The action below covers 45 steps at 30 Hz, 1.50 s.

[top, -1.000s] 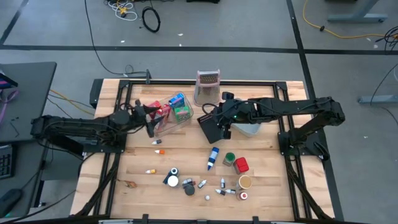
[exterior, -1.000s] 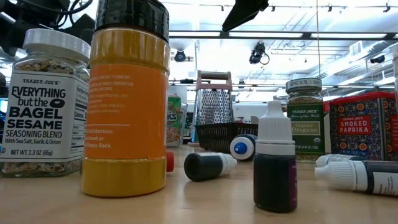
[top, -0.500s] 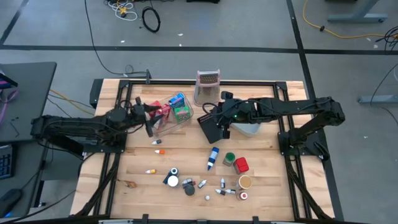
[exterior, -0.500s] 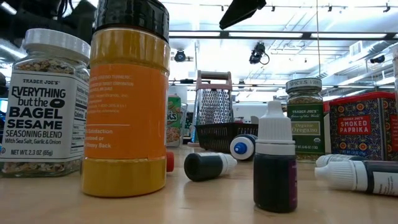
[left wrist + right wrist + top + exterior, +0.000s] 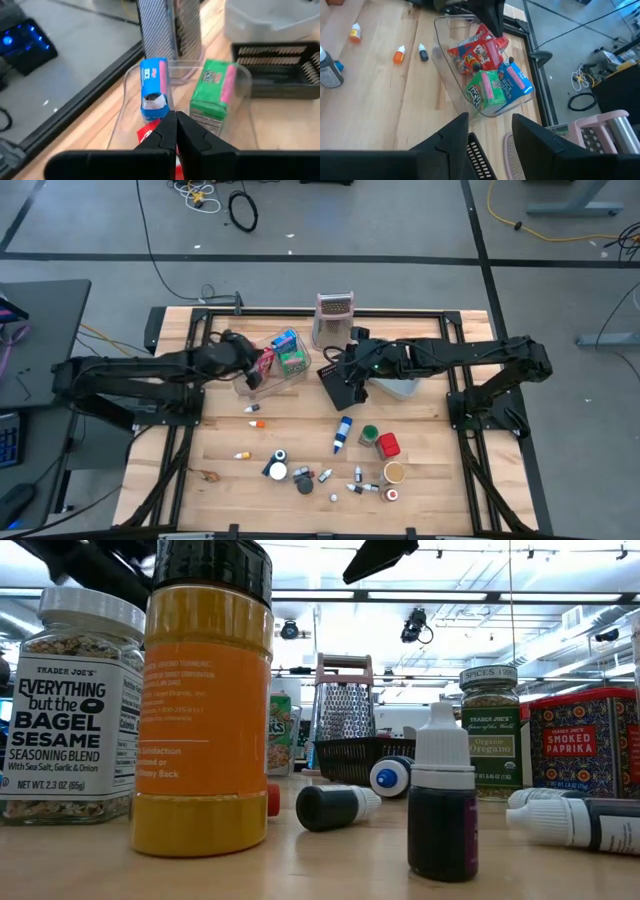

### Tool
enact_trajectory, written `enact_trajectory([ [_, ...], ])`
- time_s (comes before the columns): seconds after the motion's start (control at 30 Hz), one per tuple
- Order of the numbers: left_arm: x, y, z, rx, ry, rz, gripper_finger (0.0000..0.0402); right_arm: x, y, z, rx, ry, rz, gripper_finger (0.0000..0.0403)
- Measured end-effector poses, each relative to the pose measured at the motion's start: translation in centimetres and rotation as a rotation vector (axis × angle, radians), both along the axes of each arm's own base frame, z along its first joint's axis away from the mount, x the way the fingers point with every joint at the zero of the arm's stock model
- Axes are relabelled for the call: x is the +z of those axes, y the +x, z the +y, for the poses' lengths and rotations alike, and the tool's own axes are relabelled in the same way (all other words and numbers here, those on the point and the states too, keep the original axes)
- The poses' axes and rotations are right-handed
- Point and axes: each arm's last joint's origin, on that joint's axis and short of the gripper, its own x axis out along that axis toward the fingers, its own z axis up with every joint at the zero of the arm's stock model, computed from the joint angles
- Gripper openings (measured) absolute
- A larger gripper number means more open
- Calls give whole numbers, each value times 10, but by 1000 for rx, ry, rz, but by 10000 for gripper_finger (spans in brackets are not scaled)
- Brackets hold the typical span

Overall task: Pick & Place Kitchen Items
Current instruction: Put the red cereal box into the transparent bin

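A wooden table seen from above, with two dark robot arms reaching in from either side. The left gripper [image 5: 175, 131] hangs over the near end of a clear tray [image 5: 262, 387], its fingers pressed together with nothing visibly between them. Just beneath its tips lies a red packet [image 5: 479, 52], mostly hidden in the left wrist view, where only a sliver shows. Also in the tray are a blue packet [image 5: 152, 87] and a green packet [image 5: 212, 92], side by side; their labels are partly readable.

The right gripper [image 5: 490, 131] hovers above a black mesh basket [image 5: 338, 387] near the table's middle, its fingers parted and empty. The basket's contents cannot be made out. A grey bin [image 5: 400, 388] is largely covered by the right arm. A metal grater [image 5: 334, 318] stands upright behind the tray.

Loose items sit toward the front: a blue-white bottle [image 5: 343, 434] lying down, a green can [image 5: 368, 436], a red can [image 5: 388, 445], a tan can [image 5: 394, 472] and small dropper vials [image 5: 325, 477].

At table height, a bagel seasoning jar [image 5: 68, 705] and an orange spice jar [image 5: 205, 700], cropped at its cap, block much of the scene.
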Motion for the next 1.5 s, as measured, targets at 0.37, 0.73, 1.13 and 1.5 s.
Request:
enact_trajectory([
  [0.37,-2,20,5,65,-37,117,5,-5,4,0,22,-29,26,160],
  [0.73,12,9,2,125,-142,250,4,-5,4,0,24,-31,28,160],
  [1.13,19,22,3,64,-72,159,4,-5,4,0,24,-31,27,160],
  [1.5,-8,43,12,101,-69,285,3,-5,4,0,22,-29,25,160],
])
